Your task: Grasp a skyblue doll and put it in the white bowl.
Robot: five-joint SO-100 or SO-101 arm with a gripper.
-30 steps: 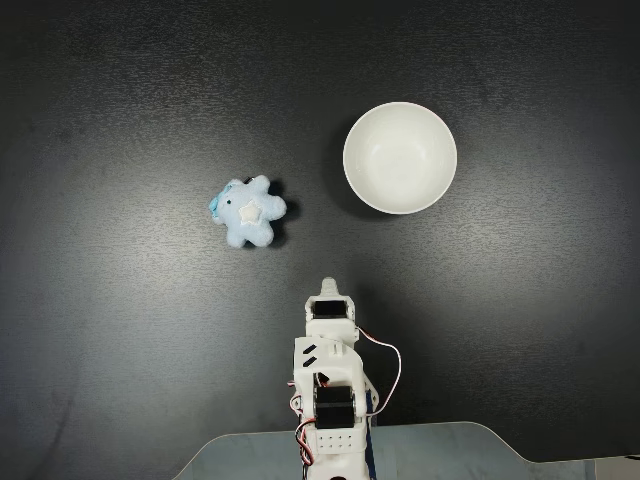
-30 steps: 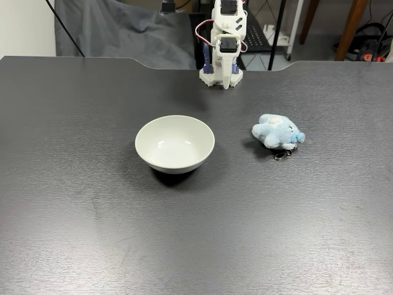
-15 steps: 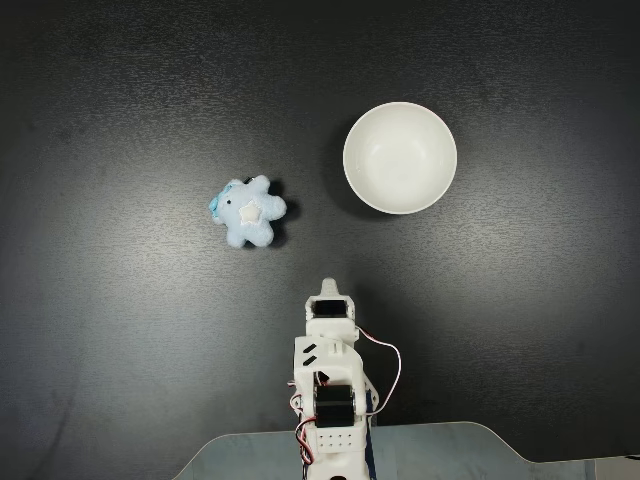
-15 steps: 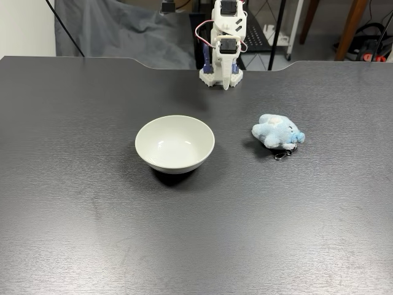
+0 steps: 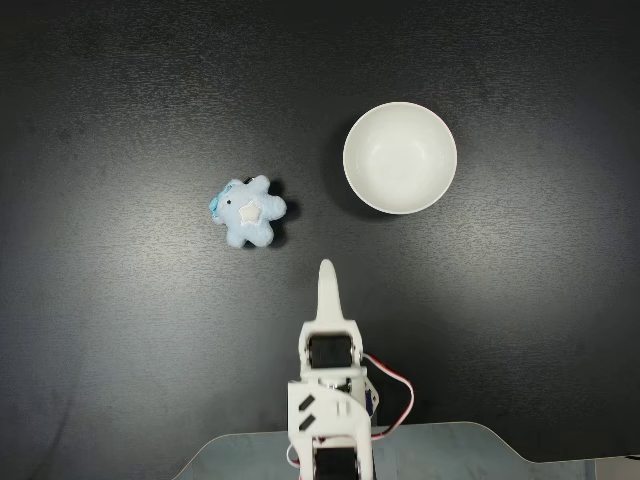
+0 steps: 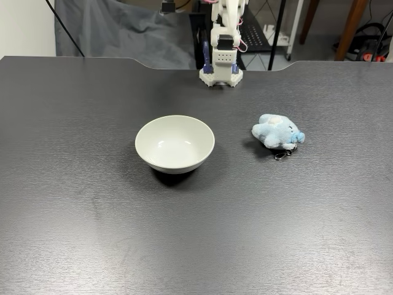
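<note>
- Since the earlier frames, the white arm (image 5: 328, 400) has unfolded: in the fixed view from above, its tip now reaches further up the frame, from the lower centre toward the middle, while the toy and the bowl lie where they were.
- At the front of the arm, the gripper (image 5: 326, 272) shows from above as one slim white point aimed at the top of the frame, with no gap visible, so I cannot tell whether the fingers are pressed together or spread. It holds nothing.
- In the fixed view from the front, the arm's base (image 6: 220, 75) stands at the far edge of the table, top centre, and its upper part runs out of the frame.
- On the dark table (image 5: 120, 360), the skyblue doll (image 5: 248, 211) lies left of centre in the view from above, white star facing up, a darker blue patch on its left side.
- From the front, the skyblue doll (image 6: 277, 131) appears right of centre, with a small metal clip (image 6: 280, 155) on the table just in front of it.
- Seen from above, the white bowl (image 5: 400, 158) sits upright in the upper right of centre, apart from the doll, its smooth inside empty.
- From the front, the white bowl (image 6: 175, 144) sits left of centre, casting a dark shadow toward the viewer.
- From above, the gripper tip is below the gap between doll and bowl, touching neither.
- A grey cloth (image 6: 116, 34) hangs behind the table at the upper left of the front view.
</note>
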